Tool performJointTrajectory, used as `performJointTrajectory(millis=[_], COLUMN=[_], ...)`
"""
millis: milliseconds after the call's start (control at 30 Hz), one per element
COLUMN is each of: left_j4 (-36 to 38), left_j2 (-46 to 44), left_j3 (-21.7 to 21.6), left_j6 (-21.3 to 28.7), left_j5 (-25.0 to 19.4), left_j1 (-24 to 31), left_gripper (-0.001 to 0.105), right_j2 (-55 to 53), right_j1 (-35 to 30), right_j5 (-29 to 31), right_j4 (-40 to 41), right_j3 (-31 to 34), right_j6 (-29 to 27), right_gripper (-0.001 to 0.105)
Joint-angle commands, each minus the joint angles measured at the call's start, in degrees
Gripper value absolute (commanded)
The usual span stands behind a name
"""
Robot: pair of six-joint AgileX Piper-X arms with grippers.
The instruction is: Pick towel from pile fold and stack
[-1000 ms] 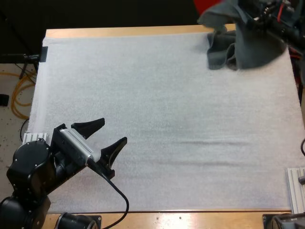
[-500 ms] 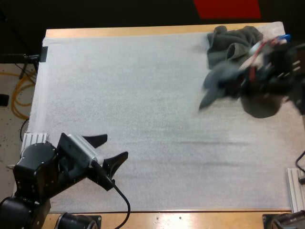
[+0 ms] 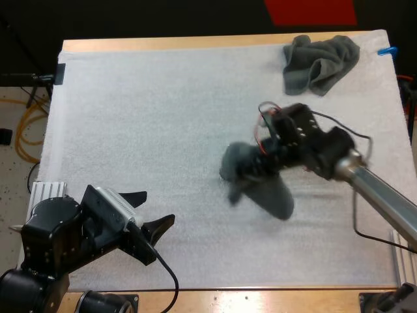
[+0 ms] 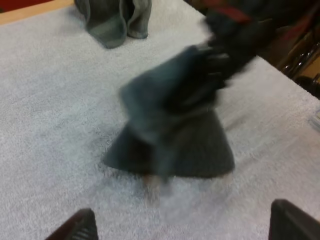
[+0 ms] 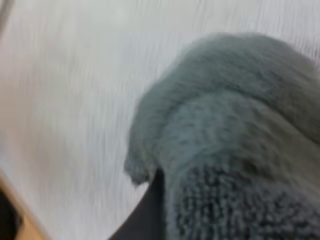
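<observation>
A dark grey-green towel point(image 3: 260, 186) hangs bunched from my right gripper point(image 3: 259, 166), which is shut on it over the middle of the white mat point(image 3: 163, 117); its lower end touches or nearly touches the mat. In the right wrist view the towel point(image 5: 235, 150) drapes over one black finger point(image 5: 147, 217). Another crumpled towel point(image 3: 319, 62) lies at the mat's far right corner. My left gripper point(image 3: 156, 207) stands open high over the mat's near left part, with nothing between its fingers. Its wrist view looks at the hanging towel point(image 4: 175, 135), with the crumpled towel point(image 4: 112, 20) beyond.
A metal bracket point(image 3: 45, 190) sits at the mat's near left edge and another point(image 3: 404, 257) at its near right edge. The wooden table edge point(image 3: 260, 297) runs along the front. Open mat spreads between the two grippers and across the far left.
My right arm has swung from the far right corner to the middle of the mat, carrying one towel down with it. The other towel stayed in the corner. My left gripper barely moved.
</observation>
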Motion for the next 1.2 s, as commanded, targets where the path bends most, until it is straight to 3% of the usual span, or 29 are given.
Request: performJointTrajectory(millis=[0, 167, 267, 333, 433, 767, 1000, 1167], left_j4=[0.2, 0.2, 0.2, 0.2, 0.2, 0.2, 0.2, 0.51], left_j2=[-0.13, -0.13, -0.13, -0.13, -0.13, -0.13, -0.13, -0.13], left_j3=[-0.29, -0.29, -0.29, -0.29, -0.29, -0.29, -0.29, -0.29], left_j6=[0.24, 0.24, 0.24, 0.24, 0.24, 0.24, 0.24, 0.24], left_j5=[0.36, 0.36, 0.36, 0.36, 0.36, 0.36, 0.36, 0.36], left_j1=[-0.17, -0.17, -0.17, -0.17, -0.17, -0.17, -0.17, -0.17], left_gripper=[0.067, 0.067, 0.067, 0.067, 0.067, 0.067, 0.067, 0.067], right_j2=[2.3, 10.55, 13.89, 15.37, 16.13, 14.04, 12.4, 12.39], right_j1=[-0.12, -0.12, -0.12, -0.12, -0.12, -0.12, -0.12, -0.12], right_j5=[-1.0, -2.11, -2.11, -2.11, -2.11, 4.02, 14.9, 20.38], right_j4=[-8.55, -15.57, -15.65, -15.65, -15.22, -4.97, 14.09, 25.93], right_j3=[-1.51, -8.16, -13.21, -16.55, -19.91, -22.13, -22.13, -22.13], right_j6=[3.22, 6.24, 6.23, 6.14, 5.72, 0.02, -11.45, -13.64], right_gripper=[0.0, 0.004, 0.027, 0.052, 0.072, 0.071, 0.071, 0.071])
